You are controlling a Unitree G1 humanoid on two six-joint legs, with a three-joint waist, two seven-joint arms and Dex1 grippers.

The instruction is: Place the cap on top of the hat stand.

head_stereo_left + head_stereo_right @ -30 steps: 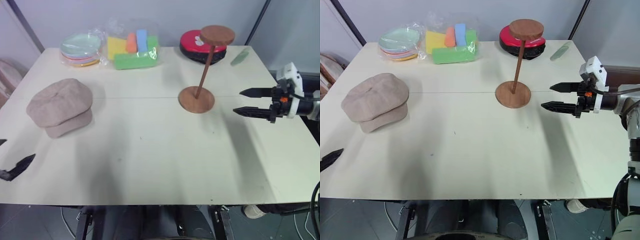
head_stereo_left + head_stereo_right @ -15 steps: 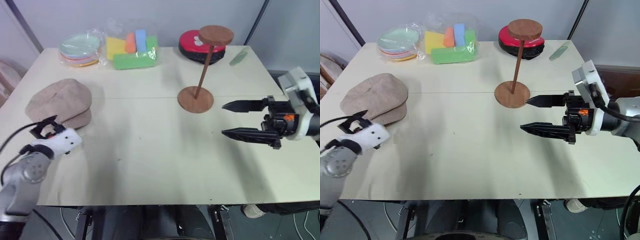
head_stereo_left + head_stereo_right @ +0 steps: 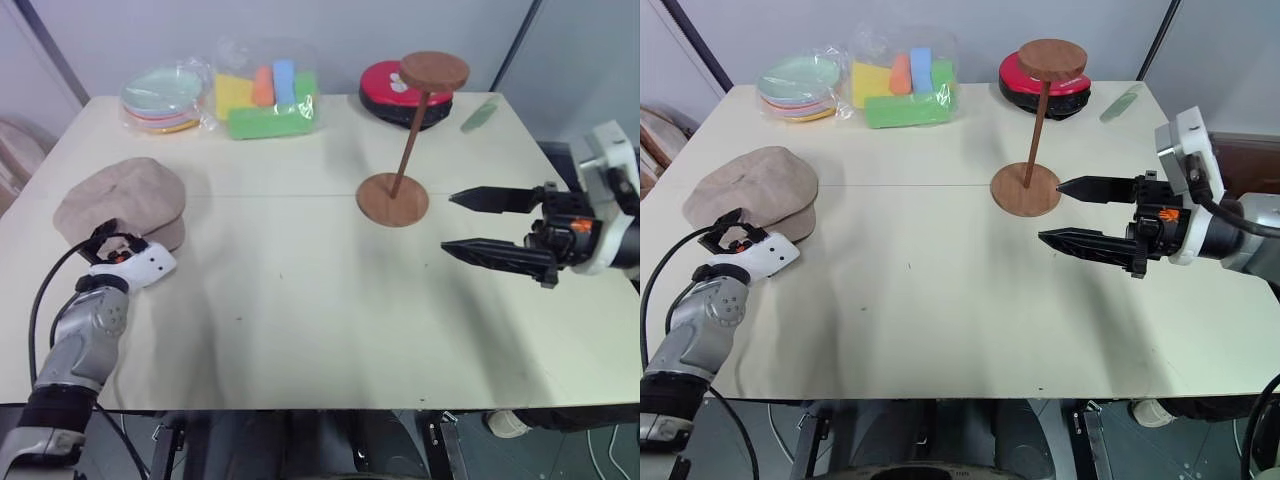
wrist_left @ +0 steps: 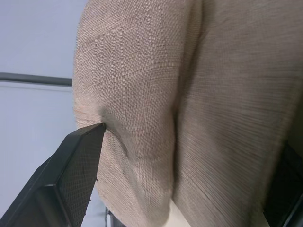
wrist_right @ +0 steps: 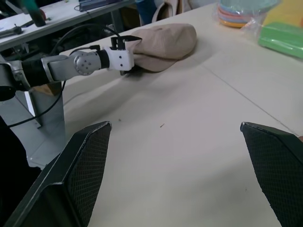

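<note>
Left claw (image 3: 732, 232) at the near edge of the cap (image 3: 122, 203), fingers spread around its fabric, one fingertip (image 4: 87, 142) denting the crown, not yet clamped. Right claw (image 3: 470, 224) wide open, empty, just right of the hat stand (image 3: 405, 140). Cap on the desk (image 3: 320, 300), well left of the stand. Risk: pinching only loose cloth, then a sagging, slipping cap. Versus a second ago: left claw arrived at the cap; right claw drawn nearer the stand.

Beige-pink cap (image 3: 122, 201), reddish-brown hat stand (image 3: 412, 130), cream table (image 3: 330, 310), black-fingered right gripper (image 3: 472, 225)
</note>
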